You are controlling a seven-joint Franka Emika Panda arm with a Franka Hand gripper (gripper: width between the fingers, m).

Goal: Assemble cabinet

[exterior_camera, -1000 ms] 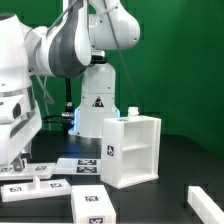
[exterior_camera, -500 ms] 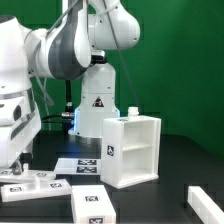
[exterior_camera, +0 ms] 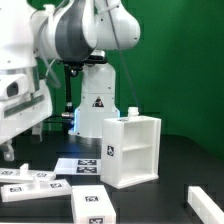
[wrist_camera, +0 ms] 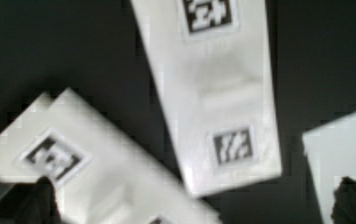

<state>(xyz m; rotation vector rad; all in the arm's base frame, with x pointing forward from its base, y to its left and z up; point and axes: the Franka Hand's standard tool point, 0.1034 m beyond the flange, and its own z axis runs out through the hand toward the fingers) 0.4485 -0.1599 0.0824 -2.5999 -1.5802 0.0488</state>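
Note:
The cabinet (exterior_camera: 131,150) is a white open-fronted box with a tag on its side, standing upright at the middle of the black table. My gripper (exterior_camera: 8,152) hangs at the exterior view's far left, above loose white tagged panels (exterior_camera: 30,180). In the wrist view my gripper (wrist_camera: 196,200) is open, its dark fingertips (wrist_camera: 42,200) far apart with nothing between them. Below it lie a long white panel (wrist_camera: 210,90) with two tags and a second tagged panel (wrist_camera: 68,155) beside it, angled. The corner of another white piece (wrist_camera: 344,140) shows at the edge.
The marker board (exterior_camera: 82,165) lies flat just left of the cabinet. A tagged white block (exterior_camera: 95,205) sits at the front and a white panel (exterior_camera: 205,195) at the front right. The arm's white base (exterior_camera: 95,100) stands behind the cabinet, before a green backdrop.
My gripper has opened wide and risen off the panels at the exterior view's left. The back left panel has been lowered onto the table; the cabinet and the other parts have not moved.

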